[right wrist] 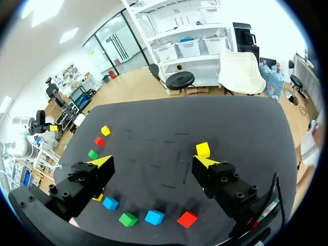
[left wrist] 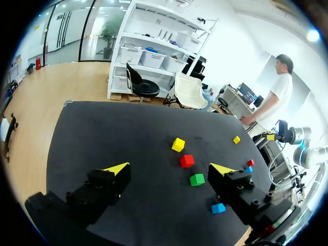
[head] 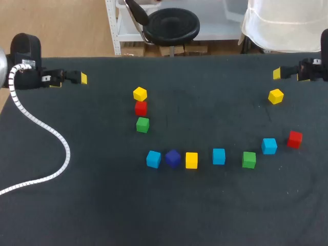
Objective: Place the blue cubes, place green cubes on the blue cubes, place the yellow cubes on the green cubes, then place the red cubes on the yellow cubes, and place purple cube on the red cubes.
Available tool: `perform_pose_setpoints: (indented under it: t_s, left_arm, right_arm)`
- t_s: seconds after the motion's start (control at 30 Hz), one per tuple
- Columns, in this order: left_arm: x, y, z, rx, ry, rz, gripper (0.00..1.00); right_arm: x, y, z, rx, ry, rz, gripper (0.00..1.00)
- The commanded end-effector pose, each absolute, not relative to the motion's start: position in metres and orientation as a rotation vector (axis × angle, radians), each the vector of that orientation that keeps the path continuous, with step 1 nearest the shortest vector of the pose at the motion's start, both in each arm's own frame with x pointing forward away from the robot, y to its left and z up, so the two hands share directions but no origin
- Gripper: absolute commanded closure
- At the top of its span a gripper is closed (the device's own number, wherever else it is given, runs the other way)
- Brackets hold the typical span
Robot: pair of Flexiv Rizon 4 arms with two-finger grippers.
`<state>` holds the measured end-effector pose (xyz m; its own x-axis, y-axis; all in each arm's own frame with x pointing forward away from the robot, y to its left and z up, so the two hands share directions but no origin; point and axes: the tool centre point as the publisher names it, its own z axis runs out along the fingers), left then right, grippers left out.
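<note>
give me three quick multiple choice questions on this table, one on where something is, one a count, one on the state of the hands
1. Where is the purple cube?
A. between a blue cube and a yellow cube
B. on a red cube
C. on a green cube

2. How many blue cubes are there?
A. one
B. three
C. five

3. How are the left hand and right hand?
A. both open, empty
B. both shut on cubes
C. one shut on a red cube

1 A: those two flank it in the row.
2 B: that one plus two more further right.
3 A: fingers spread, nothing between them.
</note>
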<state>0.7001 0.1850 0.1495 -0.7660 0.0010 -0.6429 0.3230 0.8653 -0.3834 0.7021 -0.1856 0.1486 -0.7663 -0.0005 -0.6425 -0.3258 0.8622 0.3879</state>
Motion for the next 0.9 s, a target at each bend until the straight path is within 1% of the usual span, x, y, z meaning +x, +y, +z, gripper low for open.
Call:
perform_pose_setpoints:
  t_s: [0.03, 0.7, 0.9]
  left_arm:
    - [0.7, 0.185, 0.15, 0.233, 2.373, -0.638, 0.0]
    - [0.7, 0.185, 0.15, 0.233, 2.373, -0.638, 0.0]
    - [0.711, 0.144, 0.18, 0.672, 2.306, -0.542, 0.0]
  right_arm:
    - [0.701, -0.185, 0.149, -0.233, 2.373, 0.639, 0.0]
    - [0.701, -0.185, 0.149, -0.233, 2.373, 0.639, 0.0]
    - [0.701, -0.185, 0.149, -0.233, 2.373, 0.639, 0.0]
